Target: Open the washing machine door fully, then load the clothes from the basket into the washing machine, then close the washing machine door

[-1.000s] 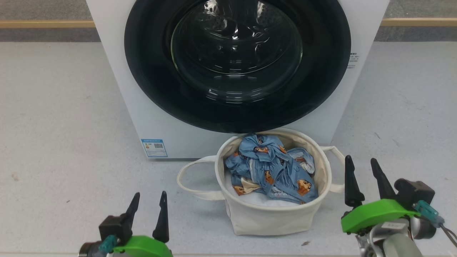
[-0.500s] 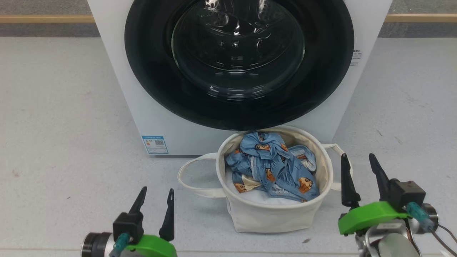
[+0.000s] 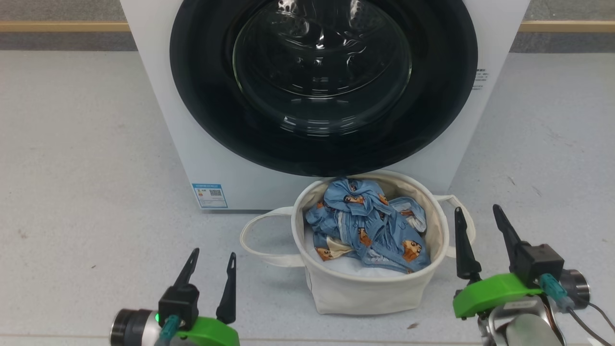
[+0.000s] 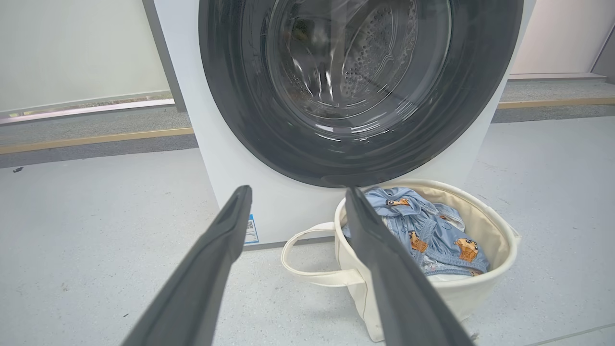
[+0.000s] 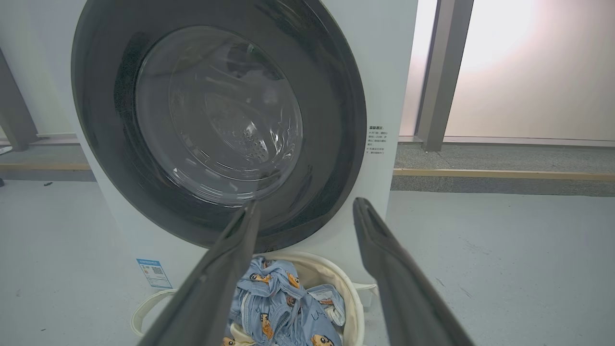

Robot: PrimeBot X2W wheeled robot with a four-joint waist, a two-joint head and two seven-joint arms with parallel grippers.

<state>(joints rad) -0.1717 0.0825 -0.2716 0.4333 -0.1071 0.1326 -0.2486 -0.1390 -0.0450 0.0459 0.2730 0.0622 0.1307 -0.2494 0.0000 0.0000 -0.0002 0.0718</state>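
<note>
Left gripper [image 3: 214, 253]: nearest to me, low over the grey floor [image 3: 72, 168] to the left of the basket; I saw its two dark fingers spread wide with nothing between them; in the left wrist view [image 4: 299, 189] they pointed at the machine's lower front.

Right gripper [image 3: 476, 208]: near me on the other side, just beside the basket's right handle loop [image 3: 468, 226]; fingers wide apart and holding nothing; in the right wrist view [image 5: 306, 202] they framed the bottom of the door.

Basket [image 3: 365, 293]: upright on the floor between my two grippers, well short of the floor's far edge; cream canvas, one loop out to each side; just in front of the machine, though I could not tell whether they touched.

Clothes [image 3: 370, 226]: a crumpled heap of light blue fabric with small orange-brown bears, all inside the basket; a plain white layer [image 3: 346, 269] lay under them.

Washing machine [image 3: 158, 96]: white box standing on the floor behind the basket; a small blue label [image 3: 209, 195] sat at its lower left front corner.

Washing machine door [image 3: 323, 72]: shut flat against the front; glossy black rim, clear bulging glass, the perforated drum visible through it.

Floor's far edge: a tan strip [image 3: 62, 28] ran along it behind the machine.
</note>
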